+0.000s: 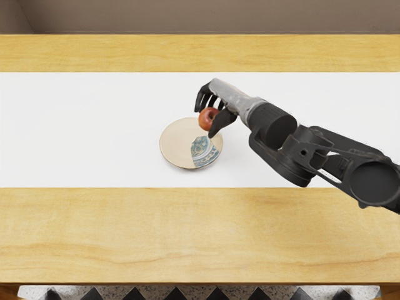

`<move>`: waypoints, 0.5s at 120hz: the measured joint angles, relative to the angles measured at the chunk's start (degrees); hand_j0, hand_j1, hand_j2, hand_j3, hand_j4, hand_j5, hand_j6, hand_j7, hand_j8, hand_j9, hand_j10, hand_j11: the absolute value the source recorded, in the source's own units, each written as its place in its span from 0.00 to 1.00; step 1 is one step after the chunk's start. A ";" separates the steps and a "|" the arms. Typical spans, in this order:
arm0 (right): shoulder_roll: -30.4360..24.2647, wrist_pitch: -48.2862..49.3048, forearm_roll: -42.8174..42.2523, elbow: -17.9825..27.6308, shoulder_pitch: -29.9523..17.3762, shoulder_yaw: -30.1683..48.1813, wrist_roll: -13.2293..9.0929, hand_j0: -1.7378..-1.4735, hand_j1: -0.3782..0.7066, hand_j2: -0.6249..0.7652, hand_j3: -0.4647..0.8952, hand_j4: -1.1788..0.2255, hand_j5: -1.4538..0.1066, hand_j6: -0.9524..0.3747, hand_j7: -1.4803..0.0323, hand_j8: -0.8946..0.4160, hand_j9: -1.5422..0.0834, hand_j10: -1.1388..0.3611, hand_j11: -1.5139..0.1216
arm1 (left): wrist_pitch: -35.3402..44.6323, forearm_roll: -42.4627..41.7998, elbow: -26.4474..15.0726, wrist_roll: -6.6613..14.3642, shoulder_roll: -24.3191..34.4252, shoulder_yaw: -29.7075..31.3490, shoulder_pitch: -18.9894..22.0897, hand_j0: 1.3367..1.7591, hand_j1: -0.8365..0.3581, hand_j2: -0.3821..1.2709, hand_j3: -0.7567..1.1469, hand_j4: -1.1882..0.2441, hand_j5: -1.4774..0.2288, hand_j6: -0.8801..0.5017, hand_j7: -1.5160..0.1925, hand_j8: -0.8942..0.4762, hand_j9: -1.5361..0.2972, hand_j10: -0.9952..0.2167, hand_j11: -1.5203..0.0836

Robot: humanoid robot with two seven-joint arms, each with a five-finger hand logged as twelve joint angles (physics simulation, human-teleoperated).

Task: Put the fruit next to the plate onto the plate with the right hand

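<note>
The right robot hand [211,111] grips a red apple [207,117] in curled fingers. It holds the fruit over the far edge of the plate [178,147]. The plate sits on the table [94,131].

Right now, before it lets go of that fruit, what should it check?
1. Grip: the right hand holds the fruit, fingers curled round it: ok.
2. Is the fruit centred over the plate: not ok, it is at the far-right rim.
3. Height above the plate: cannot tell from this one view.
4. The plate lies flat on the white cloth: ok.
5. Left arm out of the way: cannot tell, not in view.
</note>
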 joint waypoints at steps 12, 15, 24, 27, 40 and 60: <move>2.36 -0.11 -0.04 -0.65 0.04 -0.78 0.00 0.30 0.60 0.79 0.34 0.32 0.23 0.28 0.31 0.35 0.29 0.34 0.28 | 0.00 0.00 -0.01 0.00 0.00 0.00 0.00 0.76 0.98 0.23 0.40 0.82 0.86 0.63 0.88 0.65 0.83 0.81 0.94; 2.72 -0.23 -0.13 -0.78 0.01 -0.83 0.01 0.30 0.60 0.78 0.34 0.34 0.25 0.29 0.34 0.35 0.32 0.35 0.30 | 0.00 0.00 -0.01 0.00 0.00 0.00 0.00 0.76 0.98 0.23 0.40 0.82 0.86 0.63 0.88 0.65 0.83 0.81 0.94; 3.52 -0.73 -0.33 -0.98 -0.13 -0.80 0.01 0.30 0.51 0.67 0.34 0.43 0.39 0.36 0.46 0.39 0.44 0.42 0.43 | 0.00 0.00 -0.01 0.00 0.00 0.00 0.00 0.76 0.98 0.23 0.40 0.82 0.86 0.63 0.88 0.65 0.83 0.81 0.94; 3.89 -0.85 -0.35 -1.00 -0.29 -0.77 0.01 0.30 0.48 0.64 0.34 0.47 0.44 0.39 0.51 0.41 0.49 0.44 0.47 | 0.00 0.00 -0.01 0.00 0.00 0.00 0.00 0.76 0.98 0.23 0.40 0.82 0.86 0.63 0.88 0.65 0.83 0.81 0.94; 4.64 -1.11 0.01 -0.92 -2.21 0.94 0.02 0.30 0.35 0.56 0.34 0.58 0.59 0.48 0.65 0.48 0.63 0.54 0.61 | 0.01 0.00 0.00 0.00 0.00 0.00 0.00 0.76 0.98 0.23 0.40 0.82 0.86 0.63 0.88 0.65 0.83 0.81 0.94; 4.36 -0.63 4.28 -0.75 -8.57 10.32 0.02 0.30 0.26 0.49 0.34 0.67 0.72 0.55 0.77 0.53 0.75 0.61 0.72 | 0.00 0.00 -0.01 0.00 0.00 0.00 0.00 0.76 0.98 0.23 0.40 0.82 0.86 0.63 0.88 0.65 0.83 0.81 0.94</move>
